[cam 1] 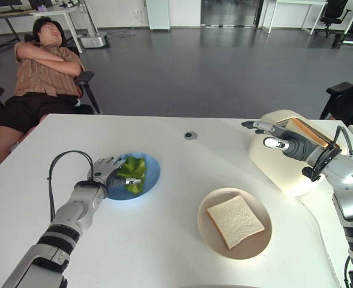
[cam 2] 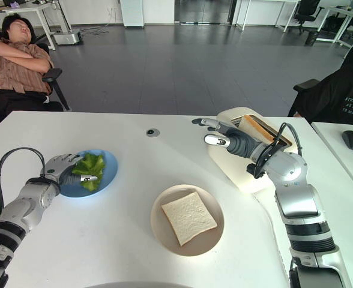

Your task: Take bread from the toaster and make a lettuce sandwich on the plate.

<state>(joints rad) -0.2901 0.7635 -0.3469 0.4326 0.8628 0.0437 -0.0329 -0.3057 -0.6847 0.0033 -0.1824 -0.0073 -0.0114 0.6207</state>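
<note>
In the left eye view, the white table (cam 1: 164,258) had bare surface between the blue dish (cam 1: 153,174) and the plate (cam 1: 205,234), and more toward the far edge. The toaster (cam 1: 275,171) stood near the table's right edge. The left hand (cam 1: 106,172) lay at the dish's left rim, fingers spread at the left side of the lettuce (cam 1: 135,170). The right hand (cam 1: 278,138) hung over the toaster's left end, fingers spread and extended leftward, holding nothing.

In the right eye view, the toaster slice (cam 2: 258,128) stood on edge in the slot, its long axis running from far-left to near-right, just behind the right hand. The plate slice (cam 2: 188,218) lay flat, turned so one corner pointed toward the near edge. Plate and toaster sat close together but apart.
</note>
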